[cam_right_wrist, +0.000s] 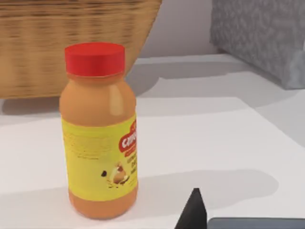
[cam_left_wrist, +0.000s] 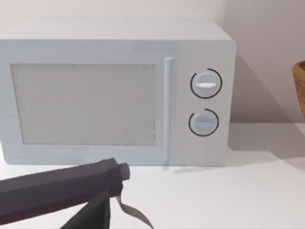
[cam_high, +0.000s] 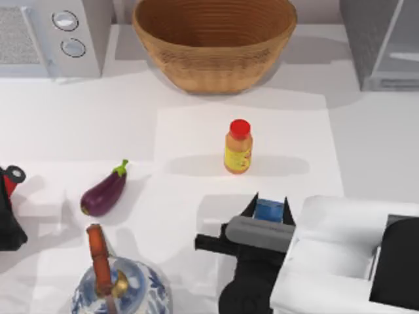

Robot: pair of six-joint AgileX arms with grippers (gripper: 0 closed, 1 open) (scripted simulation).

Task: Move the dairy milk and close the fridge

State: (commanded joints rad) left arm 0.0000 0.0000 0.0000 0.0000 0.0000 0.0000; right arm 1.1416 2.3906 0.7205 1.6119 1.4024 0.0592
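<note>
The dairy milk (cam_high: pixel 269 210), a small blue carton, stands on the white mat in front of the orange-yellow bottle (cam_high: pixel 238 146). My right gripper (cam_high: pixel 270 208) reaches in from the lower right, and its two dark fingers press against the carton's left and right sides. One dark fingertip (cam_right_wrist: pixel 193 212) shows in the right wrist view, with the bottle (cam_right_wrist: pixel 101 133) close ahead. The fridge (cam_high: pixel 382 40) is the grey box at the back right corner, and its speckled side (cam_right_wrist: pixel 259 36) shows beyond the bottle. My left gripper (cam_high: pixel 9 186) is parked at the table's left edge.
A wicker basket (cam_high: pixel 215 40) stands at the back centre and a microwave (cam_high: pixel 55 36) at the back left. A purple eggplant (cam_high: pixel 103 193) lies left of centre. A blue-and-white teapot (cam_high: pixel 121 288) sits at the front left. The mat (cam_high: pixel 196 131) has bare room left of the bottle.
</note>
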